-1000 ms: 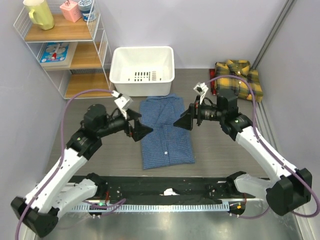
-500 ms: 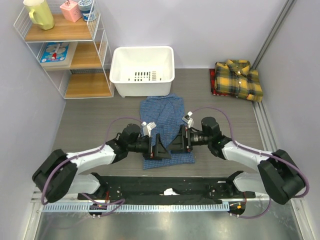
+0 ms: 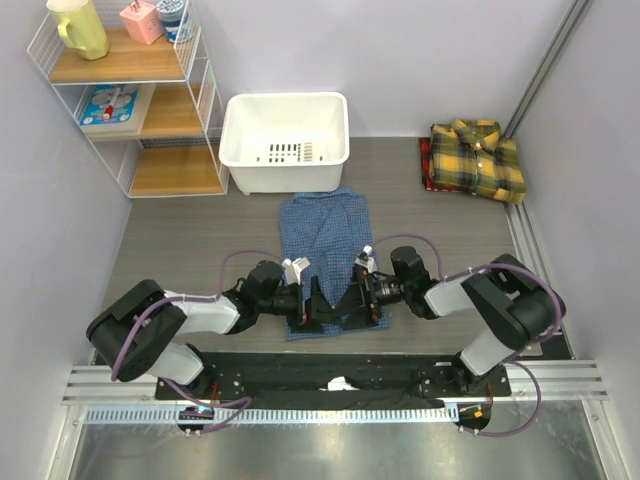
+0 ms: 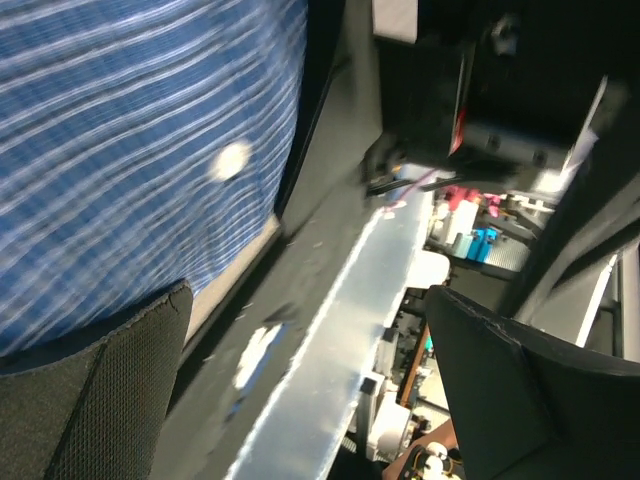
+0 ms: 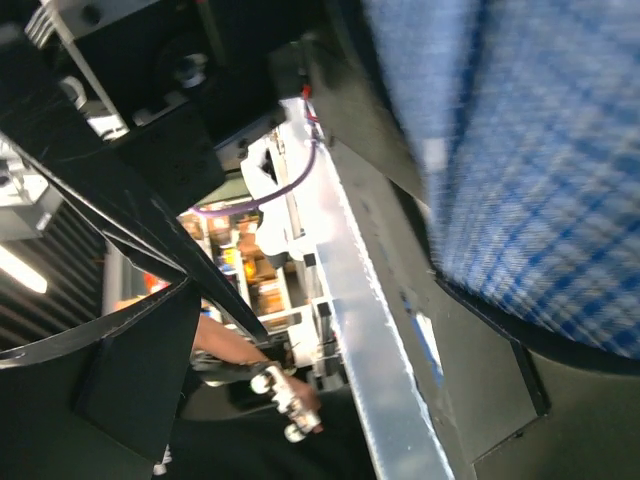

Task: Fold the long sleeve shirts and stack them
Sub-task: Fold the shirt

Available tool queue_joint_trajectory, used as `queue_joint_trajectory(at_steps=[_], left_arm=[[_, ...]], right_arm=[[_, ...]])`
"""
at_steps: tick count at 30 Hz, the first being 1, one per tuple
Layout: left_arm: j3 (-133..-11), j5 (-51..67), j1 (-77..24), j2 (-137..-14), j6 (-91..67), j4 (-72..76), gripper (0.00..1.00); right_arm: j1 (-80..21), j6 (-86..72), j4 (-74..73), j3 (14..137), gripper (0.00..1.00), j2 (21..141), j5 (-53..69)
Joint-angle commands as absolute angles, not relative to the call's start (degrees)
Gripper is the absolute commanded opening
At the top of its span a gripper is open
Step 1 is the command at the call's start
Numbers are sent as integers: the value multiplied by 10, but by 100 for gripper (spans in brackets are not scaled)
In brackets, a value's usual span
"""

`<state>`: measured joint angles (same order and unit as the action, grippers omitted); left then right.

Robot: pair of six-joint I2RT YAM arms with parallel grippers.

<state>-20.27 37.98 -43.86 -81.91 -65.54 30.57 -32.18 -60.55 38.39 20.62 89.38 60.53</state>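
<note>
Jaws released on both arms: left jaws and right jaws stand wide, grasping nothing, low at the near hem of the blue shirt (image 3: 325,235) and facing each other. Blue shirt lies flat mid-tabletop (image 3: 200,240), just near of the white bin (image 3: 285,125). Plaid shirt (image 3: 477,160) lies folded, far right corner.

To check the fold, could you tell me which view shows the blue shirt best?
The top external view: the blue checked shirt lies there nearly whole, only its near hem covered. Both wrist views give only blurred patches.
</note>
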Motion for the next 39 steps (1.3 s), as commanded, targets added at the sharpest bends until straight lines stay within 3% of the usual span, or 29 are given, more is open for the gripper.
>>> queue_joint_trajectory(at_steps=[1, 10, 15, 20, 25, 31, 39], left_arm=[[-184, 367, -432, -807, -593, 267, 100], [-175, 352, -333, -880, -561, 217, 100], [-179, 368, -315, -870, -547, 196, 100], [-198, 413, -316, -806, -544, 159, 98], [-264, 454, -317, -692, -459, 59, 98], [-343, 442, -299, -714, -414, 82, 97], [-423, 445, -189, -960, -403, 116, 86]], right_arm=[[-292, -598, 443, 200, 100, 972, 620], [-257, -670, 563, 191, 100, 1108, 632], [-256, -736, 614, 179, 100, 1056, 647], [-234, -718, 482, 180, 100, 927, 663], [-216, -479, 195, 307, 100, 811, 631], [-214, -401, 163, 434, 97, 930, 610], [-191, -364, 209, 558, 83, 1148, 628]])
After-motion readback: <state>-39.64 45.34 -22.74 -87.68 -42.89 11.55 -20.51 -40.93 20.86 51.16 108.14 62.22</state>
